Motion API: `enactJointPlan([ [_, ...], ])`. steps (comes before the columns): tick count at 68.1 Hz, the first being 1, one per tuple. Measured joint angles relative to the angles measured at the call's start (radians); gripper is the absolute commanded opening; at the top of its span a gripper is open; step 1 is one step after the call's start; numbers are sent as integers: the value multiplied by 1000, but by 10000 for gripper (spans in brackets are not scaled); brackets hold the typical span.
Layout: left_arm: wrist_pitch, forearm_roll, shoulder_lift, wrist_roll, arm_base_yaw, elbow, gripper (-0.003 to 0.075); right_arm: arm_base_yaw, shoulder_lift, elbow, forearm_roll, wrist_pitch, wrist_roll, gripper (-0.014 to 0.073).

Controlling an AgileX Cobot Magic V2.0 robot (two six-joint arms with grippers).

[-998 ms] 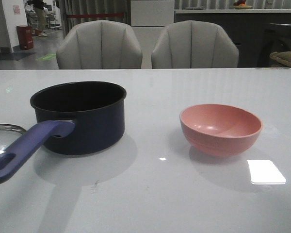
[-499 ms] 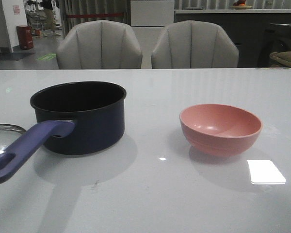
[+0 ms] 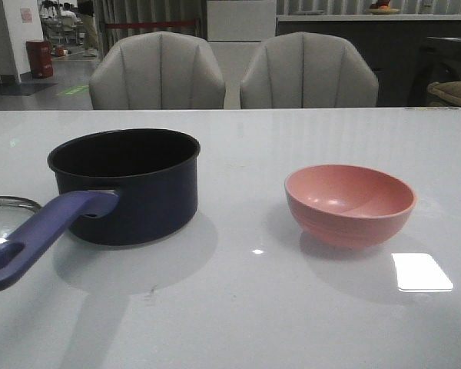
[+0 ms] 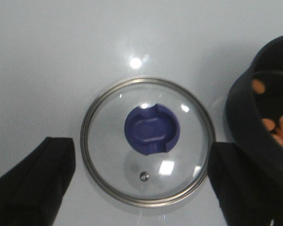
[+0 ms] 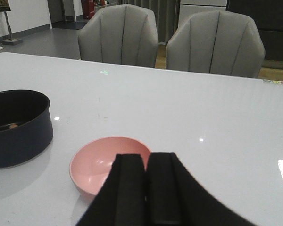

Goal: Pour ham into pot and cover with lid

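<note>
The dark navy pot (image 3: pixel 127 184) stands left of centre, its purple-blue handle (image 3: pixel 42 234) pointing toward me. Several orange ham pieces (image 4: pixel 273 126) lie inside the pot (image 4: pixel 266 108); one speck (image 5: pixel 12 126) shows in the right wrist view. The glass lid (image 4: pixel 111 146) with its blue knob (image 4: pixel 152 129) lies flat on the table beside the pot; only its rim (image 3: pixel 8 202) shows in front. My left gripper (image 4: pixel 141 157) hangs open above the lid, one finger (image 4: pixel 35 181) at each side. My right gripper (image 5: pixel 146 162) is shut and empty, near the pink bowl (image 5: pixel 96 162).
The pink bowl (image 3: pixel 349 204) sits right of centre on the white table (image 3: pixel 238 307) and looks empty. Two grey chairs (image 3: pixel 230 73) stand behind the far edge. A bright reflection (image 3: pixel 421 271) lies near the bowl.
Nothing on the table has moved; only people far in the background shift.
</note>
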Motion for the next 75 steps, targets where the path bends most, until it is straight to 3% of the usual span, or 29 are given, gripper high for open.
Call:
enactJointPlan([
  [9, 133, -212, 183, 213, 77, -122, 617, 0, 0, 0, 2, 0, 0, 127],
  [17, 215, -259, 301, 277, 90, -216, 617, 0, 0, 0, 2, 0, -2, 127],
  [34, 278, -251, 448, 297, 82, -336, 617, 0, 0, 0, 2, 0, -2, 127],
  [75, 246, -215, 602, 298, 74, -349, 617, 0, 0, 0, 2, 0, -2, 127],
])
